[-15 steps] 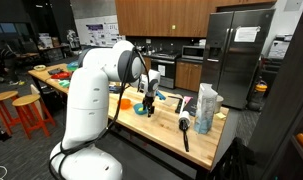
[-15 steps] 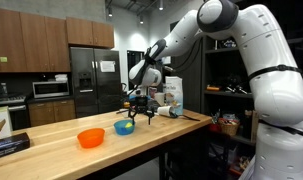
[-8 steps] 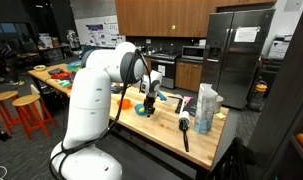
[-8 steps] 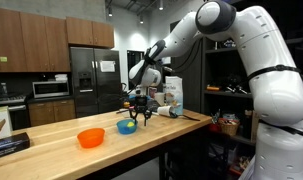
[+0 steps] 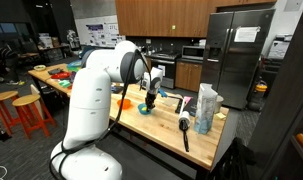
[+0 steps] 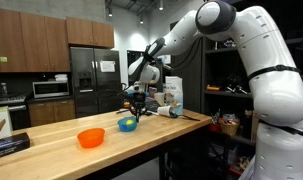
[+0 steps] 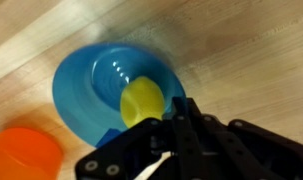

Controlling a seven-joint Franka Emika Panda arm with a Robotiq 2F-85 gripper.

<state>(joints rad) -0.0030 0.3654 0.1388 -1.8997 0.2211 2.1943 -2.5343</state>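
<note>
End effector point(image 7: 181, 108) clenched, low over blue bowl point(image 7: 83, 88); yellow piece point(image 7: 141, 100) cupped in the bowl's hollow beside the tips, grip unclear. Orange bowl point(image 7: 21, 155) near on desk point(image 7: 241, 50).

Reaching down with the big white arm point(image 6: 241, 50), wrist right above the fingers point(image 7: 194, 128). Pointing the gripper point(image 6: 132, 108) down, both dark fingers squeezed tight together.

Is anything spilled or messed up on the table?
No, nothing stands out. The blue bowl sits flat on the wooden table with a yellow object inside, the orange bowl beside it, nothing spilled.
</note>
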